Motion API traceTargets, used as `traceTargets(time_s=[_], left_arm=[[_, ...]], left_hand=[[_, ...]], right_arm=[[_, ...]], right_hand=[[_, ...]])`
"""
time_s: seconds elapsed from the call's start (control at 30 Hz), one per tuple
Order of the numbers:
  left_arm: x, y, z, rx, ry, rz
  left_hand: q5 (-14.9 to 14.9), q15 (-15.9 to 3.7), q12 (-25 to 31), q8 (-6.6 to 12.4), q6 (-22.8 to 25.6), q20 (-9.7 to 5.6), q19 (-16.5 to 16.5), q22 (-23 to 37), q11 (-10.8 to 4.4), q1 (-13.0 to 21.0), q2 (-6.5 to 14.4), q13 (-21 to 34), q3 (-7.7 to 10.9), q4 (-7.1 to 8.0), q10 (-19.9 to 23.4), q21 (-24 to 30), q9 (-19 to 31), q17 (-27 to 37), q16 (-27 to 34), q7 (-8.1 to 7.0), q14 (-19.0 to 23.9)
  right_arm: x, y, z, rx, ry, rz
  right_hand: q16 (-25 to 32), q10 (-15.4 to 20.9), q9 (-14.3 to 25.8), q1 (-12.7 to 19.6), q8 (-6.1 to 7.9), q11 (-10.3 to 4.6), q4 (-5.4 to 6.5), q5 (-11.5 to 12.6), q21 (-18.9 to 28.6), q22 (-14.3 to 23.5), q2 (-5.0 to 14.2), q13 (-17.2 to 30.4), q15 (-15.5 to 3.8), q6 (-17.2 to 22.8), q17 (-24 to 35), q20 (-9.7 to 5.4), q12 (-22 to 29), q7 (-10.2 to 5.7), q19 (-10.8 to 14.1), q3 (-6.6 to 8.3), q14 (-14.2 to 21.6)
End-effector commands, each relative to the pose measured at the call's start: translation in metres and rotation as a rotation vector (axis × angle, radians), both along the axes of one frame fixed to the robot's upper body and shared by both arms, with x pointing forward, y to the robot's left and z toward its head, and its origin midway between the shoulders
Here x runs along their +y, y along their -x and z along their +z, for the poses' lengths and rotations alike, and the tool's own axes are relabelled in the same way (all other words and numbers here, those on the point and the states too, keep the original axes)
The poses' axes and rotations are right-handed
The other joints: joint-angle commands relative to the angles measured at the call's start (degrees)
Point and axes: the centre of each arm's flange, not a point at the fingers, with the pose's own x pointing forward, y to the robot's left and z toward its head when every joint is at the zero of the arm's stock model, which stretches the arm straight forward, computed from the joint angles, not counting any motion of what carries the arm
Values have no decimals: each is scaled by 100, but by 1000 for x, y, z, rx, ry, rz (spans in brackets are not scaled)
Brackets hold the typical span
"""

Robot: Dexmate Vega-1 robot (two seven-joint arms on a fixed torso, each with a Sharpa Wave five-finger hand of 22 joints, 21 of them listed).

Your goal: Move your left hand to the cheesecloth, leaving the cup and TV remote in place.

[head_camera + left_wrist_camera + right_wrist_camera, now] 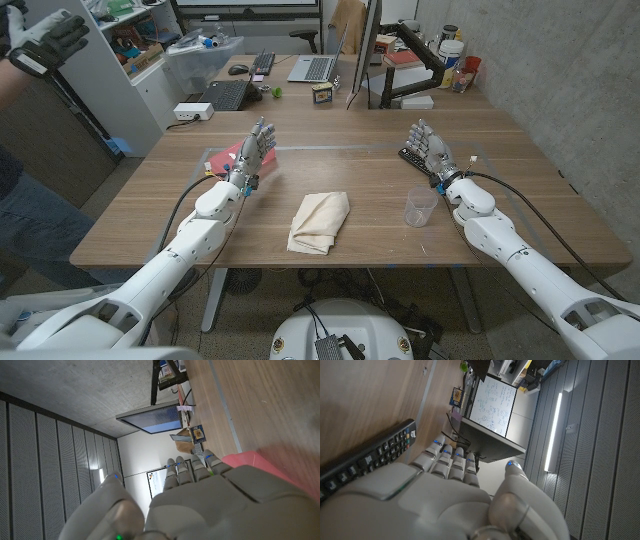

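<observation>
Step in hand: the reach has not begun, judging by how the left hand [254, 152] stands well apart from the cheesecloth [319, 222]
Left hand: fingers apart and straight, holding nothing, beside a red flat object [228, 157] at about 10 o'clock of the table [350, 160]
Right hand: the right hand [431, 150] has its fingers apart too, empty, close alongside the TV remote [412, 160] (whether it touches it I cannot tell)
Cheesecloth: folded, cream, lying near the table's middle toward the front edge, at about 4 o'clock from the left hand
Cup: the clear cup [420, 207] stands upright at 3 o'clock of the cloth, apart from it
Next move: the left hand likely needs to swing inward and back toward the robot, stopping over the cloth, well short of the cup and remote
</observation>
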Motion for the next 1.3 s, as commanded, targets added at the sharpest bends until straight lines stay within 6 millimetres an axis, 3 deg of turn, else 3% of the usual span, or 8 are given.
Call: traceTargets(time_s=[0.03, 0.7, 1.0, 1.3], left_arm=[[-8, 3, 3, -2, -17, 1], [-11, 11, -1, -20, -25, -10], [-10, 19, 7, -44, -56, -30], [-12, 22, 8, -44, -97, -44]], left_hand=[[42, 2, 43, 34, 42, 10, -62, 29, -6, 63, 5, 6, 36, 3, 47, 31, 9, 8, 38, 7, 65], [58, 11, 62, 22, 65, -8, -98, 30, -8, 70, 29, -47, 15, -8, 53, -29, 9, -4, 54, -4, 81], [64, -1, 68, 17, 73, 1, -110, 31, 15, 79, 40, -69, 9, -16, 54, -53, 10, -9, 57, -12, 84], [71, 8, 79, 17, 90, 8, -119, 31, 14, 100, 48, -90, 5, -31, 70, -76, 10, -14, 68, -19, 112]], right_arm=[[-4, 1, 1, -4, 12, -6], [-8, 6, 0, -18, 11, -21], [-6, 6, -4, -23, 8, -36], [-4, 5, -6, -31, -7, -40]], right_hand=[[37, 84, 13, 61, 36, -5, 4, 29, 20, 29, -3, 27, -14, 70, 12, -3, 30, -14, 44, 47, 64], [46, 173, 9, 39, 30, -17, 17, 32, 9, 30, 16, 27, -44, 141, 17, 91, 27, -57, 72, 46, 162], [46, 209, 9, 28, 19, -6, 24, 32, 2, 29, 20, 28, -54, 145, 20, 128, 27, -70, 78, 44, 190], [-55, 152, 11, 9, 8, -33, 32, 35, -59, 30, 27, 32, 27, 190, 22, 96, -30, -142, -26, 40, -27]])
